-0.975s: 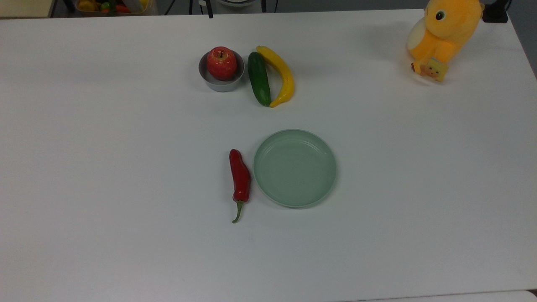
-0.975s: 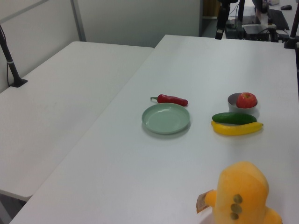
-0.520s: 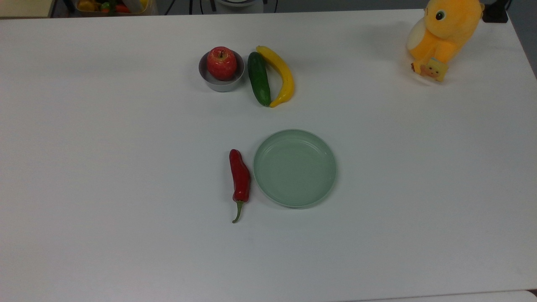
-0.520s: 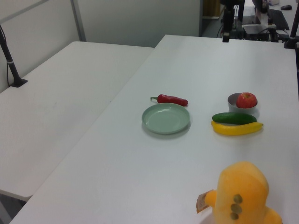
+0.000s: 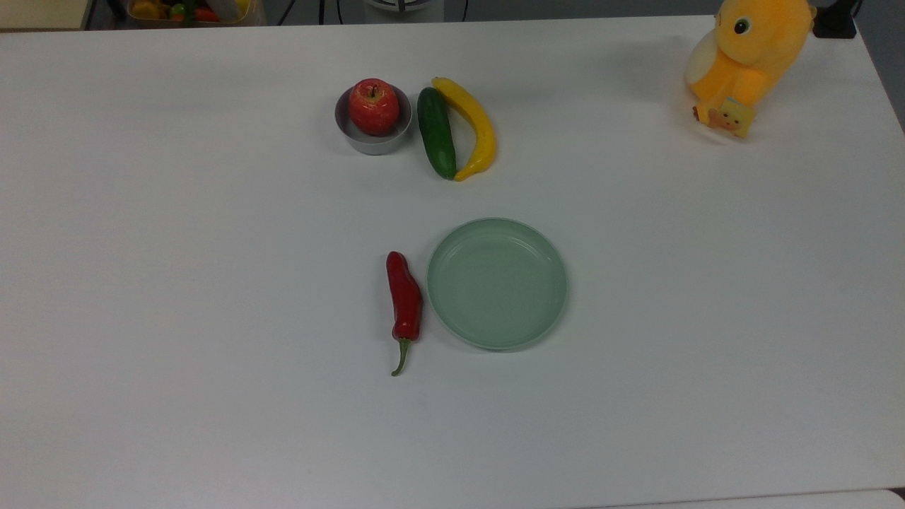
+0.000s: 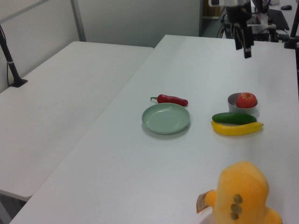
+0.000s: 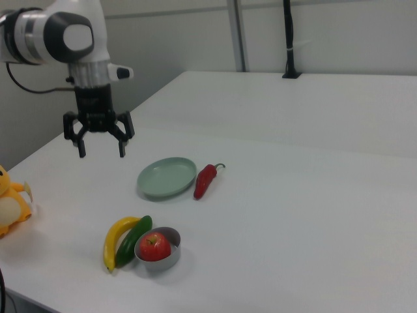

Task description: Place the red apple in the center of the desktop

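Top view: red apple (image 5: 373,106), unlabelled.

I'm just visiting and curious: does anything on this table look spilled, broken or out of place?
Nothing stands out. The apple sits in its small grey bowl, the cucumber and banana lie side by side, and the green plate is empty.

The plush toy (image 6: 243,196) is cut off at the left view's bottom edge, and at the right view's left edge (image 7: 12,207). The grey bowl (image 5: 373,134) hides the red apple's (image 5: 373,106) underside. The arm (image 6: 236,9) runs off the left view's top edge.
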